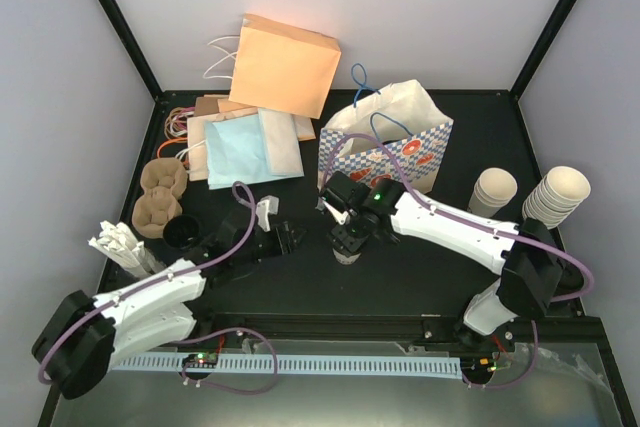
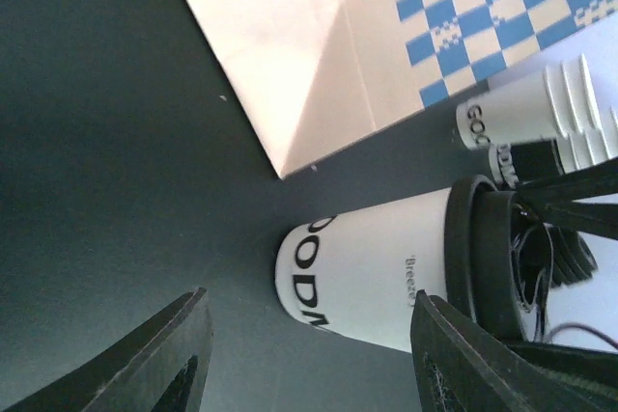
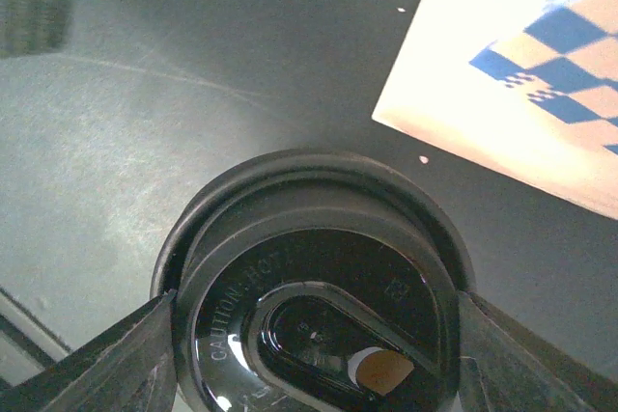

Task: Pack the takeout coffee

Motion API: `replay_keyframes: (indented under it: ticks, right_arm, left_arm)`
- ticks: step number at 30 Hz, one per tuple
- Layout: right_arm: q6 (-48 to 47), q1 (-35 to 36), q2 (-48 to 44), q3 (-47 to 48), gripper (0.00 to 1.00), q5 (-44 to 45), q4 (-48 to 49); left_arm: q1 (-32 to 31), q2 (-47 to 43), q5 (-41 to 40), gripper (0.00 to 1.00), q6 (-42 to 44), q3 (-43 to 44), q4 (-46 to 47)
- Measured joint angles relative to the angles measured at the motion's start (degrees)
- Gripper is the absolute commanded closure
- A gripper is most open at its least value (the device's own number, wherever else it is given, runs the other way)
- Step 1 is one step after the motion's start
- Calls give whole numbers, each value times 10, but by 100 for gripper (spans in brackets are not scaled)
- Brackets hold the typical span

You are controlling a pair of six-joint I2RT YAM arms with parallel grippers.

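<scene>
The takeout coffee (image 2: 372,272) is a white paper cup with black lettering and a black lid (image 3: 319,277), standing on the dark table near the middle (image 1: 348,255). From above, my right gripper (image 3: 317,335) comes down over it, and its two fingers press against opposite sides of the lid's rim. My left gripper (image 2: 309,354) is open at table height just left of the cup, which lies beyond its fingertips with nothing between them. The blue-checked paper bag (image 1: 395,142) stands open right behind the cup.
Two stacks of paper cups (image 1: 493,190) (image 1: 557,194) stand at the right. At the back left lie flat paper bags (image 1: 250,142) and an orange bag (image 1: 285,65). Brown cup carriers (image 1: 160,192), black lids (image 1: 180,232) and white packets (image 1: 120,244) sit at the left.
</scene>
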Motion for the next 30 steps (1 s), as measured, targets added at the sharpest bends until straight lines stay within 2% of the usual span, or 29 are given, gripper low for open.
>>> replay_keyframes:
  ticks: [1,2,8,17,30]
  right_arm:
    - [-11,0,0,0,44,-5,0]
    - [-26,0,1,2,44,-14,-2]
    - [-106,0,21,24,42,-44,-21]
    - [-146,0,33,39,41,-46,-33]
    - [-148,0,32,38,41,-46,-32]
  left_arm:
    - [9,12,22,41,10,7,-2]
    - [18,27,49,40,20,16,-4]
    - [33,84,179,40,49,55,19]
    - [36,96,250,45,35,35,77]
    - [36,178,283,46,26,21,147]
